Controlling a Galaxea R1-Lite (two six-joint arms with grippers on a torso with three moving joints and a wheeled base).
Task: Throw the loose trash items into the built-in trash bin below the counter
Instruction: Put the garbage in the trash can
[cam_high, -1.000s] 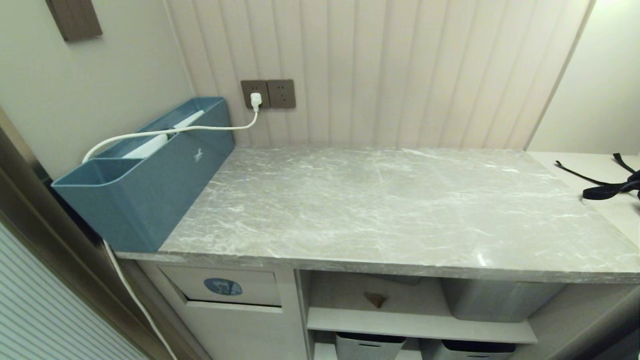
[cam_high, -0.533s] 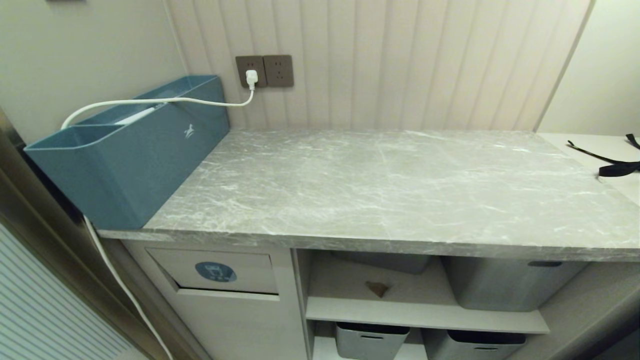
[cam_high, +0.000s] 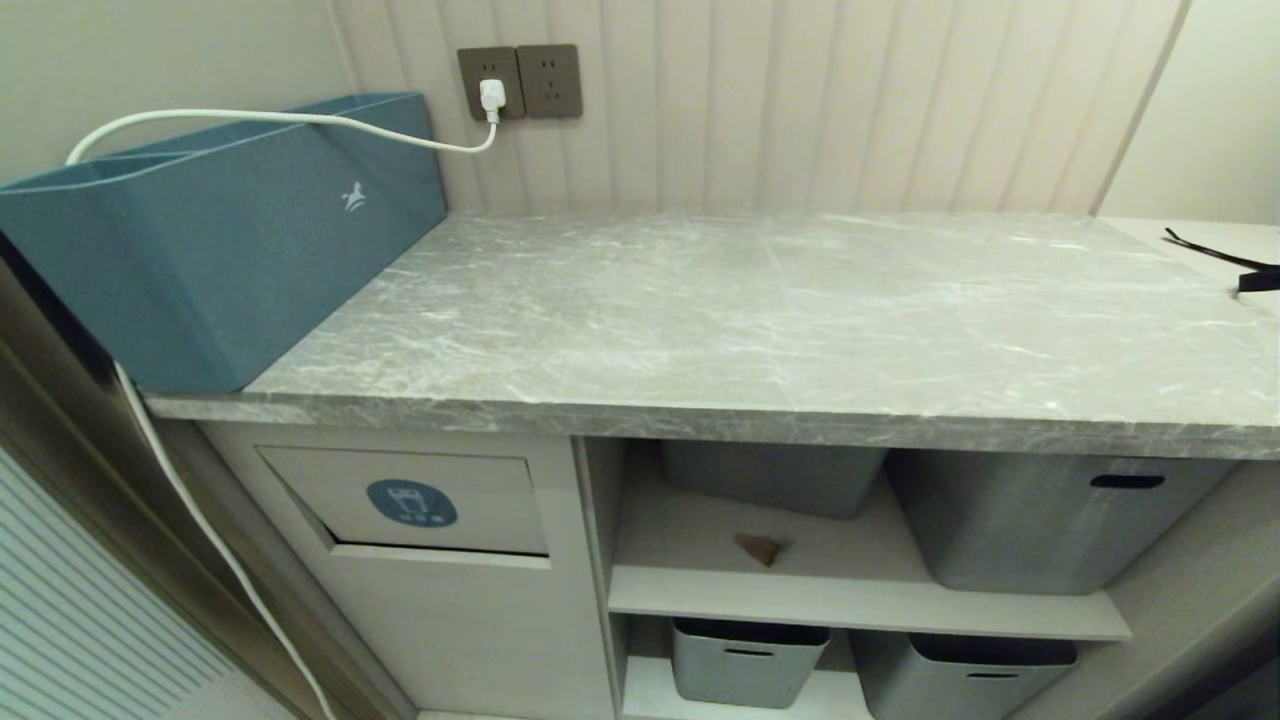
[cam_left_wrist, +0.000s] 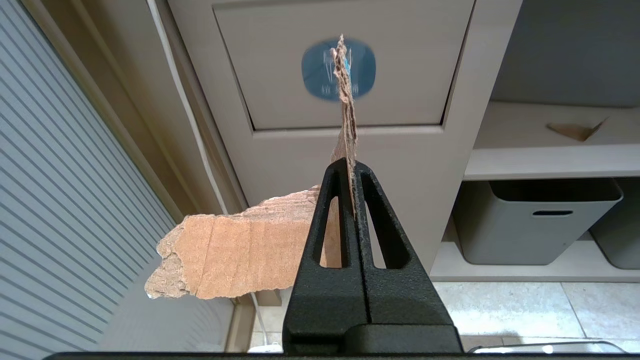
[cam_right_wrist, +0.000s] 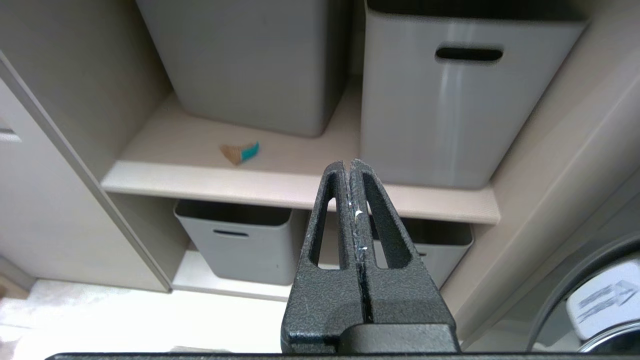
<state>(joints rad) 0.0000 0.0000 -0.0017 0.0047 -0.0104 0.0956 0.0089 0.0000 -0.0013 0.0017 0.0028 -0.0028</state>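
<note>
Flap bears round blue sticker with white bin icon.

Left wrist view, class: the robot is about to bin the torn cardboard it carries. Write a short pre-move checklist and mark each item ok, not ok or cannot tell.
1. Torn brown corrugated-cardboard scrap gripped: ok, the left gripper is shut on it.
2. Beige swing flap with the round blue sticker in front of that gripper: ok.
3. Flap open to take the scrap: not ok, it sits closed.
4. White power cable clear of the flap: ok, it hangs beside the cabinet.
5. Right gripper free for the small triangular scrap with a turquoise face on the beige shelf: not ok, shut on a thin, shiny piece.
6. Room inside the bin: cannot tell.
</note>
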